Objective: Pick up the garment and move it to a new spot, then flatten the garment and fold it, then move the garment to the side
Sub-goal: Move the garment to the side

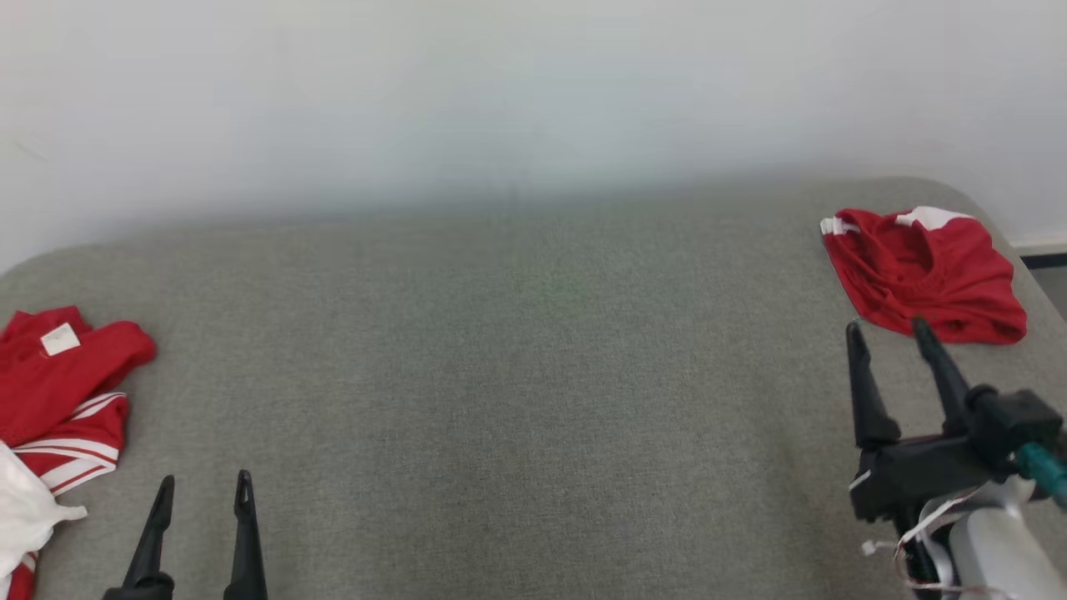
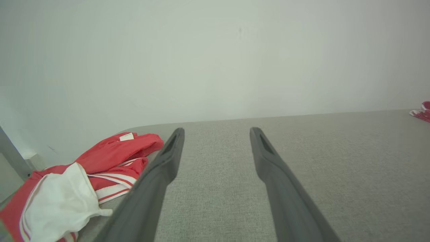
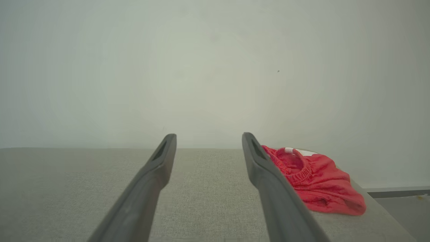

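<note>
Garment (image 1: 925,275), red and crumpled, lies at two o'clock on the counter (image 1: 500,375), untouched. Right gripper (image 1: 885,327) hovers just beside it, jaws released; left gripper (image 1: 205,479) likewise released, empty. Every step seemingly remains.

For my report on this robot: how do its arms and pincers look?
The left pincer and right pincer each have two long, dark, tapering fingers, slotted near the tip. Behind the right one sit a black mount, a teal fitting, a pale grey forearm and loose white ties.
</note>
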